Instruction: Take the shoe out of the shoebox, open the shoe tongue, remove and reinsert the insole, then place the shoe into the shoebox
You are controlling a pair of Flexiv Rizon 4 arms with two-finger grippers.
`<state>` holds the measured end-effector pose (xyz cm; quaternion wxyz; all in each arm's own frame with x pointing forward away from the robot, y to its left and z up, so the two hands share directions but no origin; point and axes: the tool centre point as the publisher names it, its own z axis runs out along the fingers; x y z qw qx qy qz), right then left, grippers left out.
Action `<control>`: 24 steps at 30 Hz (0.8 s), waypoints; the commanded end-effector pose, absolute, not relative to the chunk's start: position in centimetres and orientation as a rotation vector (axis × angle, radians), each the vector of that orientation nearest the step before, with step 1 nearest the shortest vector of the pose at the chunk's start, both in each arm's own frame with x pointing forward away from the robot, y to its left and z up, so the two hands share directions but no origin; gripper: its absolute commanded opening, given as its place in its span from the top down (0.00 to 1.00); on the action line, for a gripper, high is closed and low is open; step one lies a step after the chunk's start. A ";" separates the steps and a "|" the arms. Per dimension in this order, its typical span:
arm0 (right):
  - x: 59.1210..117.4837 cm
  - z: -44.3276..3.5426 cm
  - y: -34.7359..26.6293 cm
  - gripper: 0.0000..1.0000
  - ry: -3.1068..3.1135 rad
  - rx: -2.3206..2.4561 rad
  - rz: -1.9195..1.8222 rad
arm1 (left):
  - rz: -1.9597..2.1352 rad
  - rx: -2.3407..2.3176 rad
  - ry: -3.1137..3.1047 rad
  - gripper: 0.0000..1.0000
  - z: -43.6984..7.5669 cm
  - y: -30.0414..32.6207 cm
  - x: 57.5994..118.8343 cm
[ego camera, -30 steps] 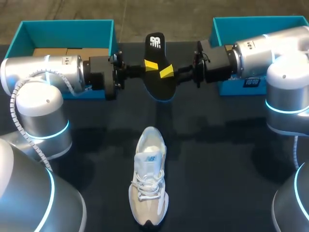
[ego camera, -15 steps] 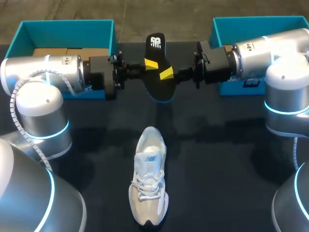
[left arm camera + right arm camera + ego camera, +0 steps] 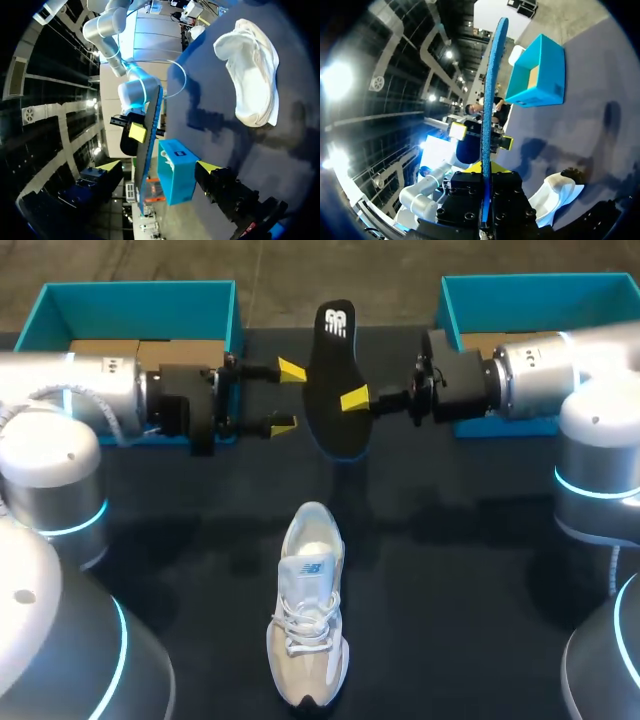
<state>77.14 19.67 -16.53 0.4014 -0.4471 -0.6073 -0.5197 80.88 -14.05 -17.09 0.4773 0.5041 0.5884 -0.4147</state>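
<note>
Your right gripper (image 3: 351,400) pinches the black insole (image 3: 335,370) at its 3 o'clock edge, left gripper (image 3: 287,397) wide at 9; likely light and floppy, so hold mid-length.

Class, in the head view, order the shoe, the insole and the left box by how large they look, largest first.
1. left box, partly hidden.
2. shoe.
3. insole; it is up off the table, nearer the camera, so its place below the shoe is unsure.
</note>
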 end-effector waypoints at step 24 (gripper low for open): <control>76.9 -16.9 19.8 1.00 -1.692 -1.056 -1.380 | -0.976 1.083 1.884 0.00 -17.4 -10.3 79.5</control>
